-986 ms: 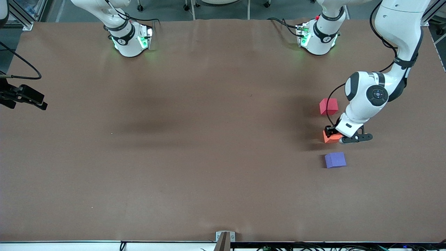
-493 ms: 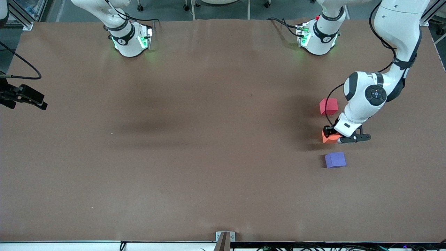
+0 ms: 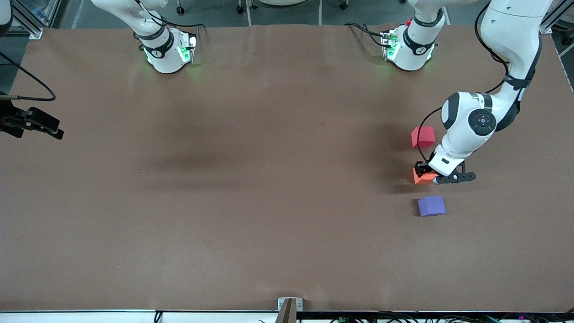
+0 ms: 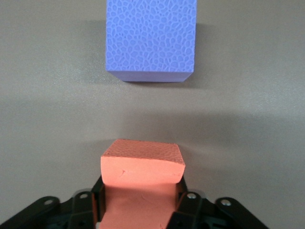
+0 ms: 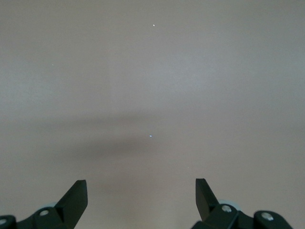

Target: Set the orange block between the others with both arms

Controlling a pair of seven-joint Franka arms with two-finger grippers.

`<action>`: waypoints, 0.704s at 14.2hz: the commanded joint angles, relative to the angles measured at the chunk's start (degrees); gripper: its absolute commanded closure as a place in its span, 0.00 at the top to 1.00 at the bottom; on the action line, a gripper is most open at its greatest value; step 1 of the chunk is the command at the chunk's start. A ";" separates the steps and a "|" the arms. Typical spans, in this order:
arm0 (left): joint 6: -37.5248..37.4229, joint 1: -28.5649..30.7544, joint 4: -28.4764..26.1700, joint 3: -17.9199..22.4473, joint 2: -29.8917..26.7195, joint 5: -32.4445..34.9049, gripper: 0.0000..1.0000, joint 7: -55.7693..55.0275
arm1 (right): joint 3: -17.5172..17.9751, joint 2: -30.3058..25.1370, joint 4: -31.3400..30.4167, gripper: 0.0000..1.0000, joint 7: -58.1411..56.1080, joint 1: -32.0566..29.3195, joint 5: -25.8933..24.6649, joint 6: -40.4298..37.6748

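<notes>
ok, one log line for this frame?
left hand: gripping orange block, between red-pink cube and purple cube | right hand: open, waiting at table's edge

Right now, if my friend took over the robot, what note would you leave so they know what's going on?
Left gripper: its fingers are against the sides of the orange block, down at the table in the gap between the other two blocks.
Right gripper: open, holding nothing, waiting over bare table at the right arm's end.
Blocks: the red-pink cube is farther from the front camera, the purple-blue cube nearer, and the orange one sits between them without touching either.
Done: orange block brought into the gap.
Left: let go of it fully and lift the left arm away.
</notes>
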 commanded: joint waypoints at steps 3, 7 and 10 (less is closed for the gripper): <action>-0.48 0.30 -0.78 -0.82 -2.22 1.14 1.00 -0.32 | 0.68 -0.66 -0.12 1.00 -0.24 -0.37 -0.64 -0.89; -11.53 0.21 3.42 -1.25 -9.34 1.14 1.00 1.60 | 0.68 -0.66 -0.12 1.00 -0.07 0.07 -0.64 -0.88; -23.38 0.21 11.58 -2.39 -11.72 0.97 1.00 2.49 | 0.60 -0.66 0.41 1.00 0.02 -0.02 -0.37 -0.89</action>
